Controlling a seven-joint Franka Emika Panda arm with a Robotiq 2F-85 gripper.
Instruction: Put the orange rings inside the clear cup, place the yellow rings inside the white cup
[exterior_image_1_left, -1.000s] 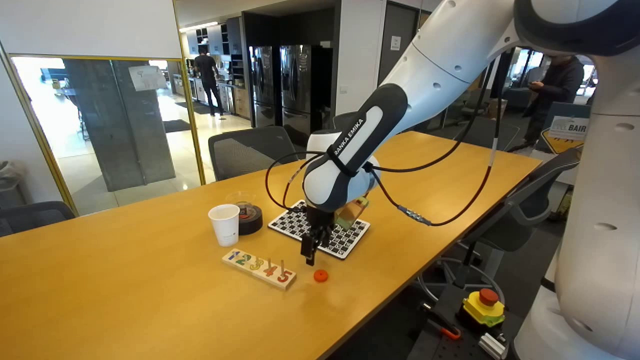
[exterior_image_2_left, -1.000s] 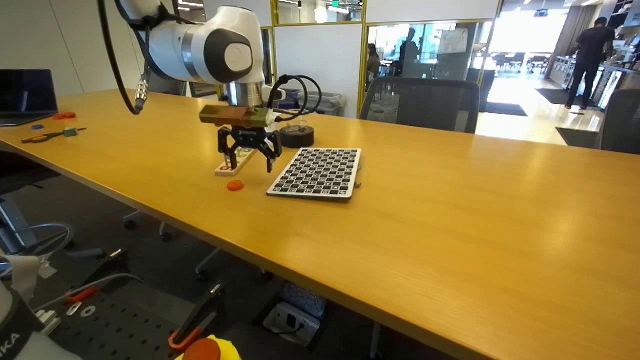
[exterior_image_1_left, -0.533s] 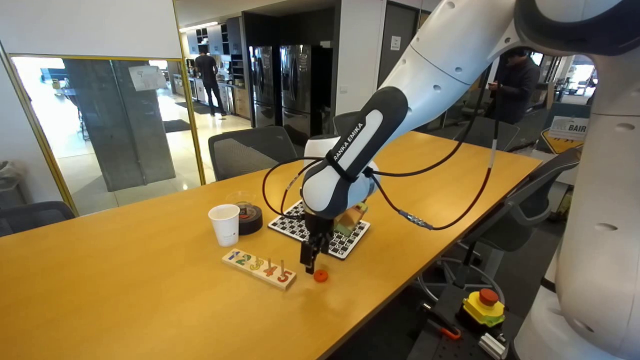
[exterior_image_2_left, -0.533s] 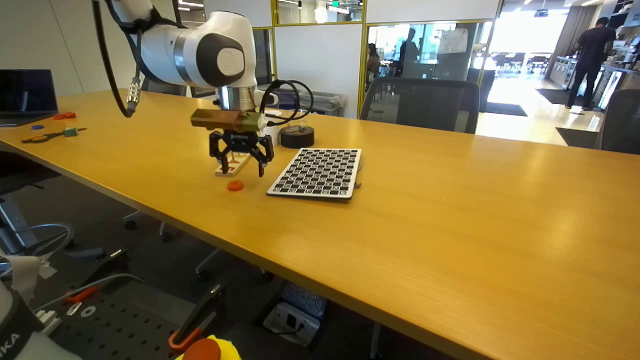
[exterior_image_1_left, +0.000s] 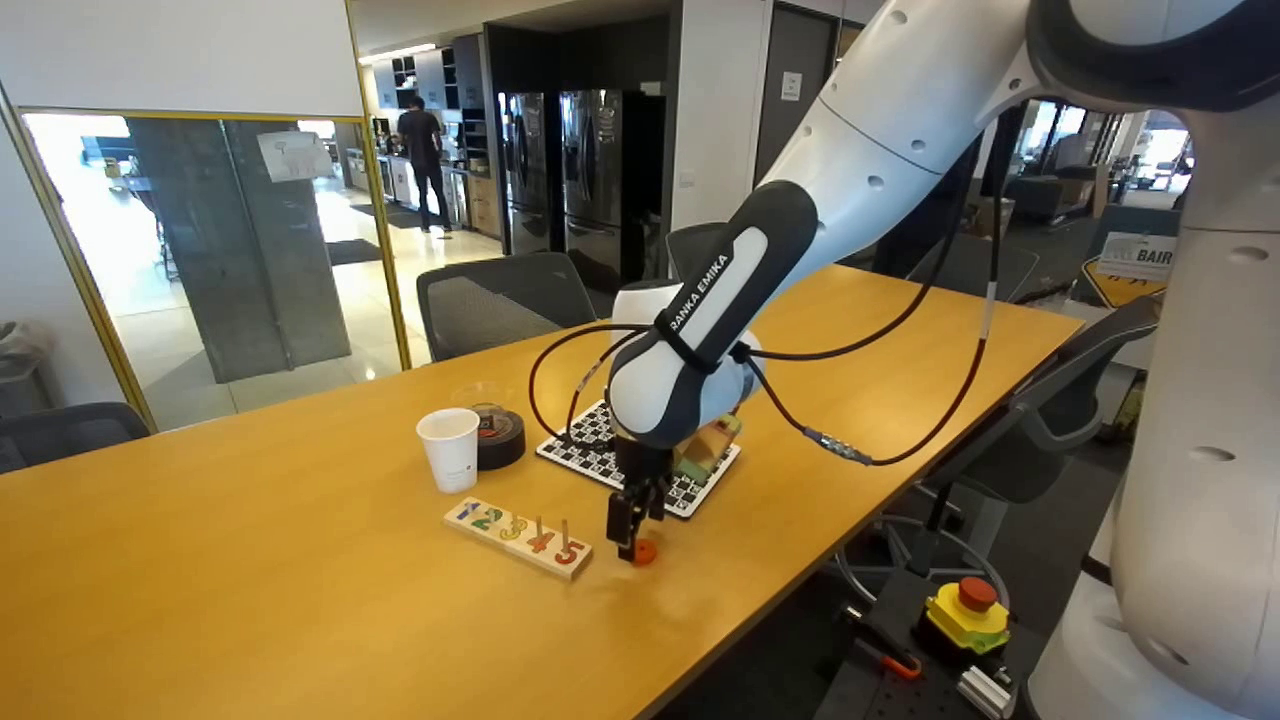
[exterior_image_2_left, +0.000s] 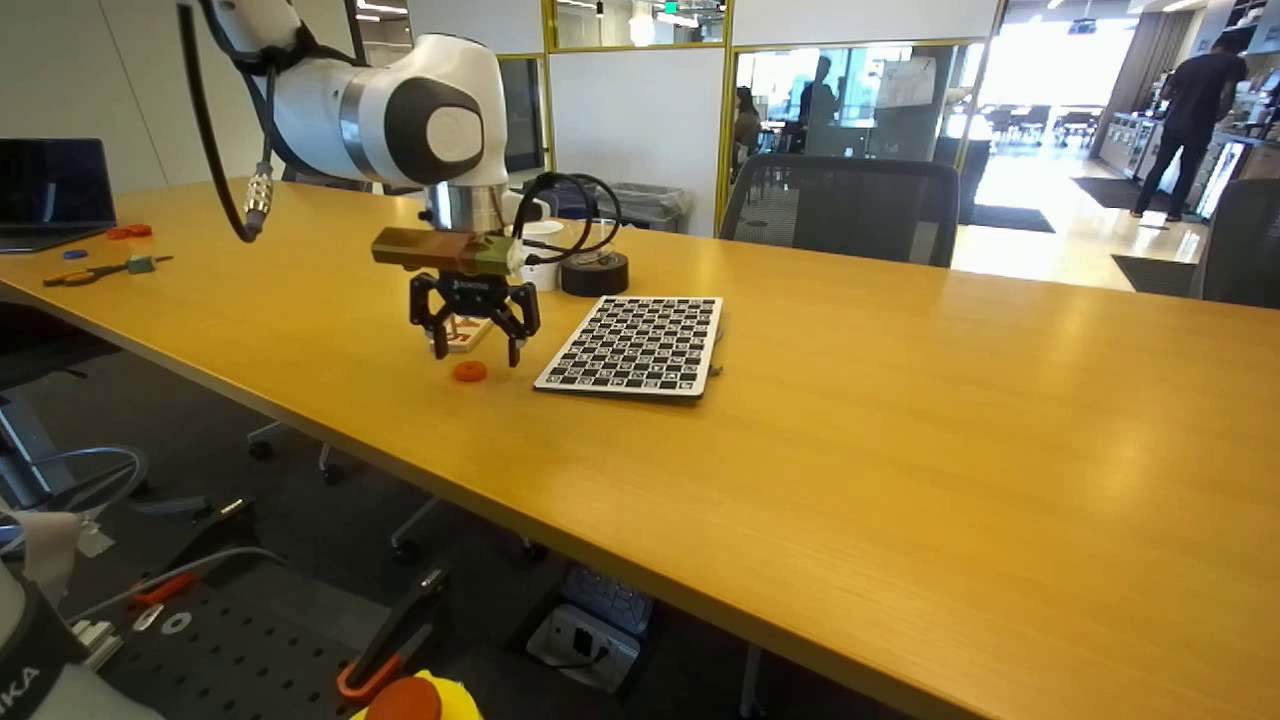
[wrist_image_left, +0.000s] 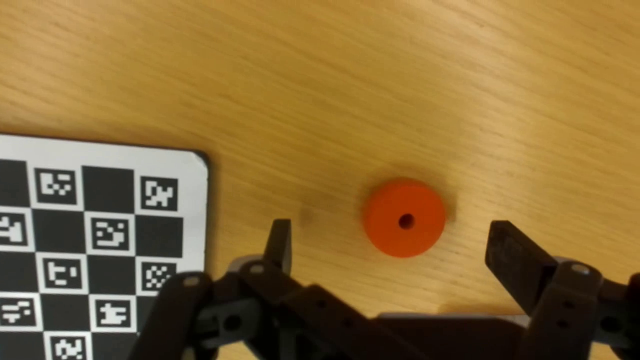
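An orange ring with a small hole at its centre lies flat on the table. My gripper hangs close over it, its two fingers pointing down and spread wide apart. In the wrist view the ring sits in the gap between the fingertips, somewhat nearer the one on the picture's right, and bare wood shows on either side, so it stands clear of both. In an exterior view the ring lies near the end of a wooden number board marked 1 to 5. Near the board's far end stands the white cup, upright, just beside a black tape roll. A clear cup shows above the roll; I cannot tell how it is seated. A black-and-white checkered board lies near the ring.
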